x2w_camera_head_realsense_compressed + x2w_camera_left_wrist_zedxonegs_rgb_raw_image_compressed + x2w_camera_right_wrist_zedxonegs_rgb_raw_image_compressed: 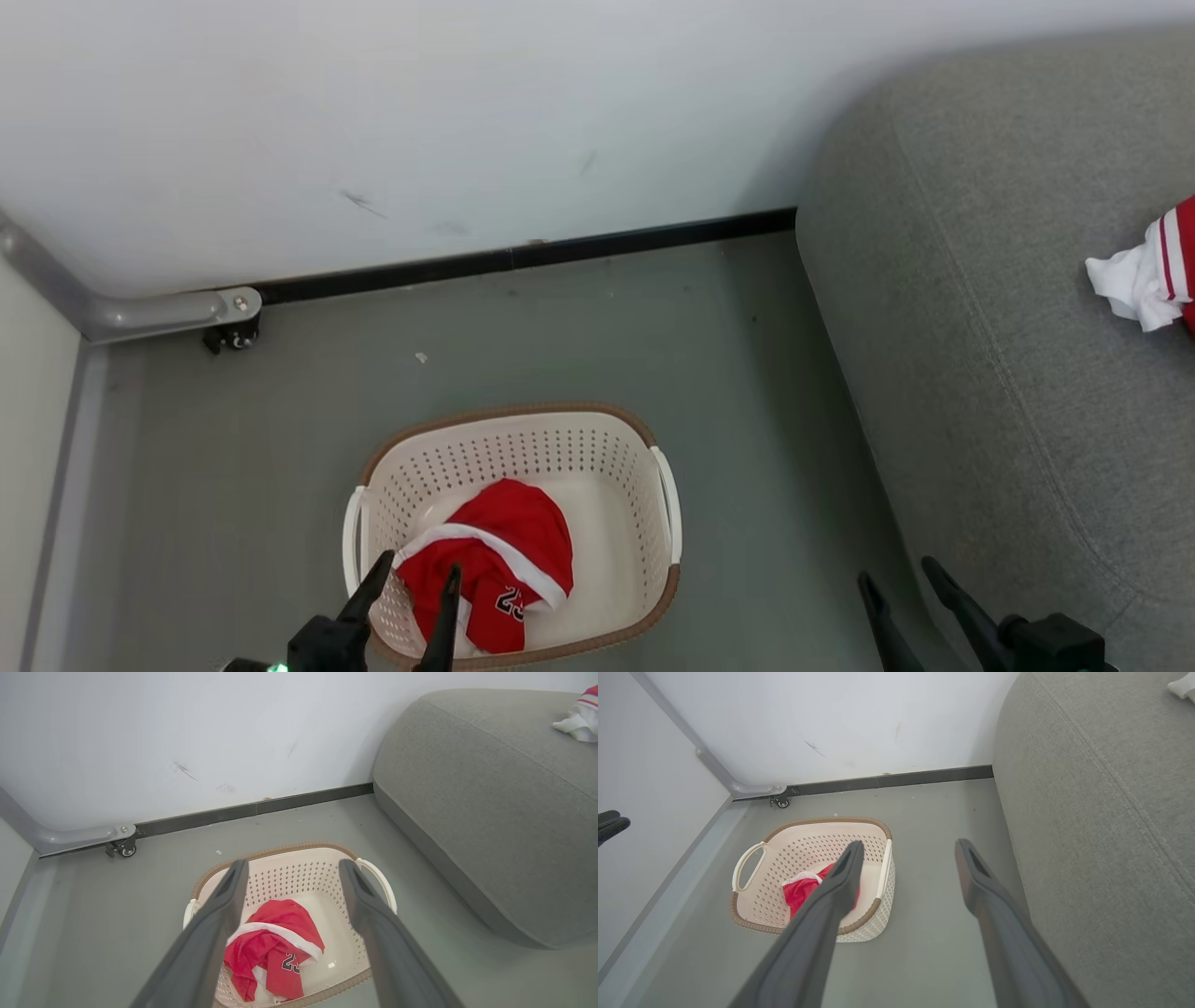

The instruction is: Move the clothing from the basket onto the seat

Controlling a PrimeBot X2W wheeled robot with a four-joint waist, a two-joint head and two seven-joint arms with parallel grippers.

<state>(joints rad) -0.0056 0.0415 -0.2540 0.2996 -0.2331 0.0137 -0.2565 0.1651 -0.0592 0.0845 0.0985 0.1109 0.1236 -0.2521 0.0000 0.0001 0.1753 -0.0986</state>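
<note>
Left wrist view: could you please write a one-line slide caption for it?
Open left gripper poised above the basket holding red clothing, grey seat at right.

The basket is cream-white, its sides perforated in regular rows of small holes, with a brown rim and white handles; the clothing in it is red with a white trim band and a black number outlined in white. The seat is plain grey fabric, and the second garment at its right edge is white and red with thin stripes. The floor is grey-green, the wall white with faint dark scuffs, the skirting black.
</note>
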